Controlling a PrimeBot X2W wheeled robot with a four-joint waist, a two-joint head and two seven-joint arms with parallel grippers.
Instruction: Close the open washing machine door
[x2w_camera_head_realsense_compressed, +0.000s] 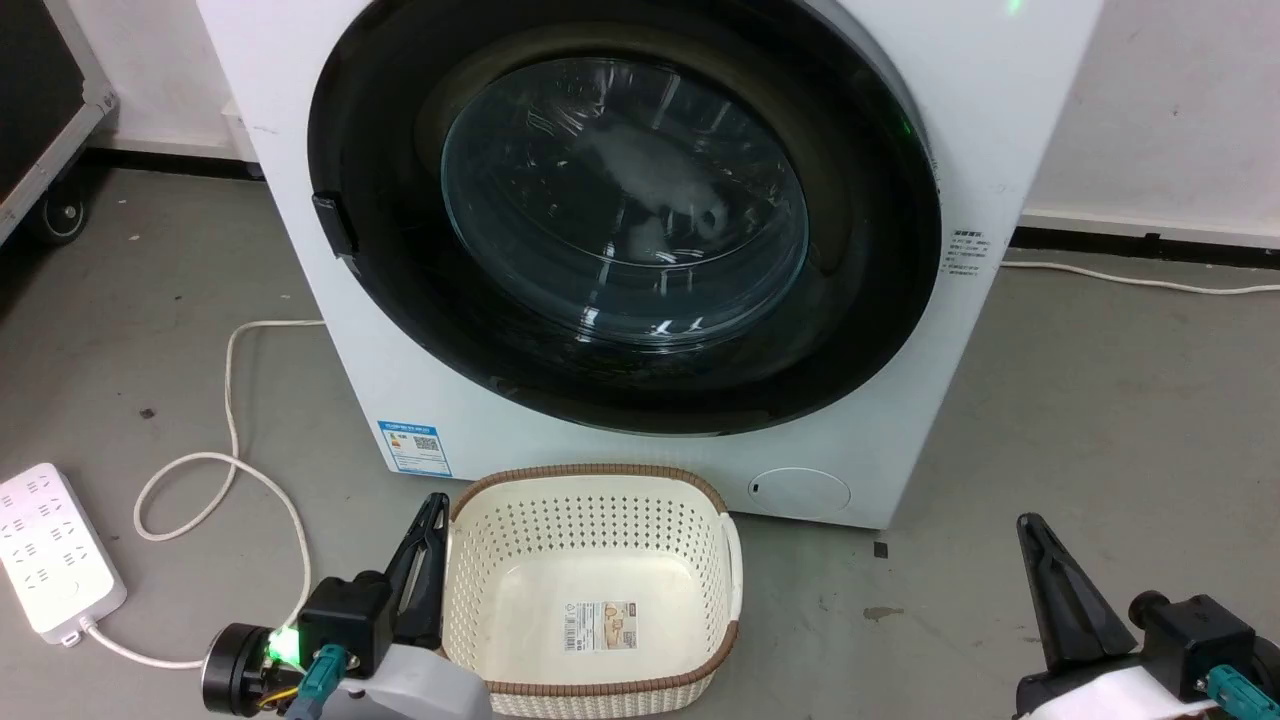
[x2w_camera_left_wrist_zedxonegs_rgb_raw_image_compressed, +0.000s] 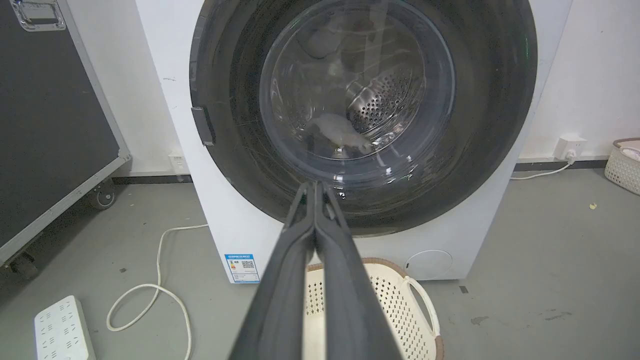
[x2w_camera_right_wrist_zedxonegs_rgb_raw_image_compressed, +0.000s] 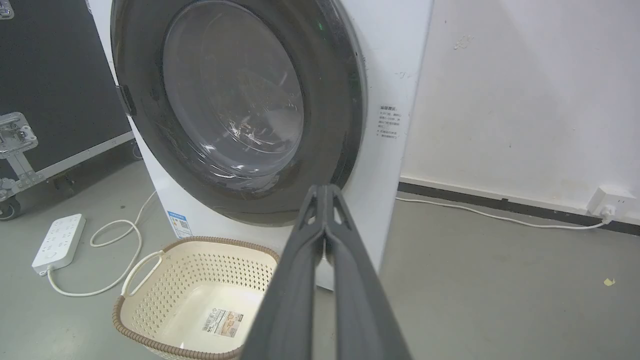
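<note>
The washing machine is a big white box facing me. Its round washing machine door, with a glossy black rim and clear glass bowl, lies flat against the front, latch tab at its left edge. A pale garment shows through the glass. My left gripper is shut and empty, low at the left beside the basket. Well short of the machine, my right gripper is shut and empty at the lower right.
A cream perforated laundry basket sits empty on the grey floor right before the machine. A white power strip and looping cable lie left. A black wheeled case stands far left. Another basket is far right.
</note>
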